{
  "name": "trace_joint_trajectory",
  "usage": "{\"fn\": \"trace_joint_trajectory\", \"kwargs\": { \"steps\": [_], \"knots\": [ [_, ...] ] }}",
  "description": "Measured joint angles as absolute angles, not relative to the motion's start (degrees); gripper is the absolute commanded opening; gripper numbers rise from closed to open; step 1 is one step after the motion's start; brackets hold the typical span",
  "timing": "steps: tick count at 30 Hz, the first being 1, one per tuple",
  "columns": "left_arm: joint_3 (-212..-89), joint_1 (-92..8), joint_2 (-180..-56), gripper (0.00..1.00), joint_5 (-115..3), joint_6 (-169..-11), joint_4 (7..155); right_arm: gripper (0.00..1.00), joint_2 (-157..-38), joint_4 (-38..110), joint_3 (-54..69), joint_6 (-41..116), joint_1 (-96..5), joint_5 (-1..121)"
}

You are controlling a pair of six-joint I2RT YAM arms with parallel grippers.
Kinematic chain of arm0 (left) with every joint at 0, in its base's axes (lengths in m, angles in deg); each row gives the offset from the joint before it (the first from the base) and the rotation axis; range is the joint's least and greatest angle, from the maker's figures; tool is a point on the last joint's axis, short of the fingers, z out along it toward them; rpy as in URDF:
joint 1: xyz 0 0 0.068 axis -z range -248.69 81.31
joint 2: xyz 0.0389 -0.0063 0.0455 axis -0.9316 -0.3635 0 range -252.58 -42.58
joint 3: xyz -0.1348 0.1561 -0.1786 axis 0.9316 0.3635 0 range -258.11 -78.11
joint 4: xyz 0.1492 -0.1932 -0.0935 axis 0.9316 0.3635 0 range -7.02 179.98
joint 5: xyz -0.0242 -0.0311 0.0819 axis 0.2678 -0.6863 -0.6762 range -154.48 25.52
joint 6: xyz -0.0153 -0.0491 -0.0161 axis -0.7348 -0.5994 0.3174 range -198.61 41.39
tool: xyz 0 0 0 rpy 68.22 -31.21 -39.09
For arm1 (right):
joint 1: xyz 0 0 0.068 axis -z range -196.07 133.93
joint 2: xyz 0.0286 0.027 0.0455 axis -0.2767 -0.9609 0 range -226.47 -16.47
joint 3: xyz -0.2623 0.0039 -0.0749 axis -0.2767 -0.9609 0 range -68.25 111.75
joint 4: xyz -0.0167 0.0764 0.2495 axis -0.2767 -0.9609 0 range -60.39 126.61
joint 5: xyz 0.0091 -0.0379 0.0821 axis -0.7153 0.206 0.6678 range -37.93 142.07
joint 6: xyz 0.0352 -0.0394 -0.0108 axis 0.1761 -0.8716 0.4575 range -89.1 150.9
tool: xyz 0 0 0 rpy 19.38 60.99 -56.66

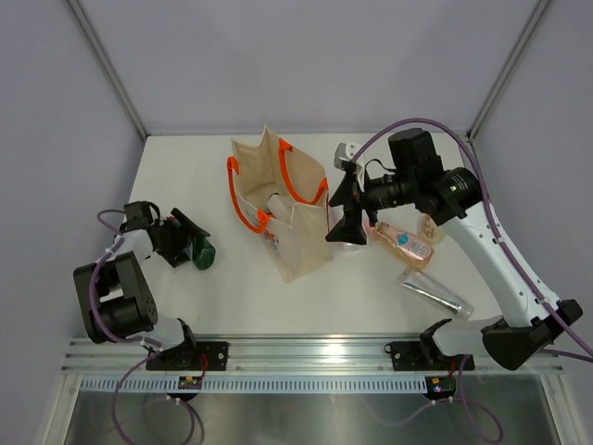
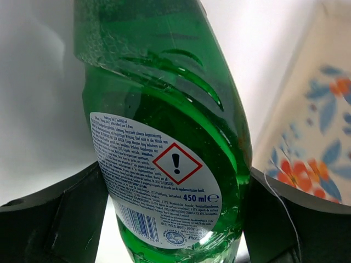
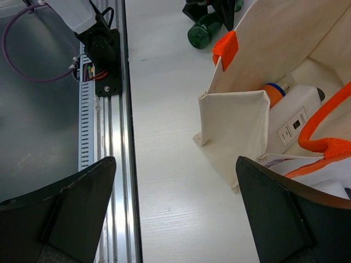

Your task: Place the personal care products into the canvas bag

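Left gripper (image 1: 188, 243) is clenched on the green bottle (image 2: 164, 137), pads pressed to both sides of its body, low at the left of the table (image 1: 352, 301). I can't tell whether it's clear of the surface yet. The right gripper (image 1: 346, 225) is spread wide with nothing in it, hanging right at the bag (image 1: 301, 243)'s right wall.

The dangers, as I read them: that bottle is slick and rounded, so a tilt on the way over could let it slide out of the pinch. The bag is soft cloth, and its orange handle (image 3: 225, 48) stands on the side facing the bottle. A low approach could snag it, fold the wall or push the whole bag along. And with the right arm parked against the rim, both arms could meet over the mouth.

As for room, there's bare table between bottle and bag, and the mouth gapes upward. The orange bottle (image 3: 272, 92) and white bottle (image 3: 296, 116) are already lying inside. The pink bottle (image 1: 404, 243) and beige bottle (image 1: 432, 228) crowd just beside the right gripper, while the tube (image 1: 434, 294) lies nearer the front edge.
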State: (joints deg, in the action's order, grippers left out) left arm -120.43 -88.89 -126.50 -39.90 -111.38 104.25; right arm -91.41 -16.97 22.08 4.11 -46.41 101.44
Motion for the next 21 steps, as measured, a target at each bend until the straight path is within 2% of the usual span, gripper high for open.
{"fn": "trace_joint_trajectory", "kwargs": {
  "steps": [7,13,21],
  "knots": [
    [-119.2,-88.0,-122.7,0.0,-28.0,-111.5,100.5,0.99,-96.6,-18.4,27.8,4.0,-50.7,101.9],
    [-118.8,-87.4,-109.2,0.0,-24.2,-116.4,96.2,0.99,-99.7,-19.0,30.7,4.1,-51.7,102.2],
    [-120.5,-75.5,-94.2,0.0,-26.3,-127.4,93.3,1.0,-98.5,-18.8,31.1,4.1,-51.5,99.0]
  ]
}}
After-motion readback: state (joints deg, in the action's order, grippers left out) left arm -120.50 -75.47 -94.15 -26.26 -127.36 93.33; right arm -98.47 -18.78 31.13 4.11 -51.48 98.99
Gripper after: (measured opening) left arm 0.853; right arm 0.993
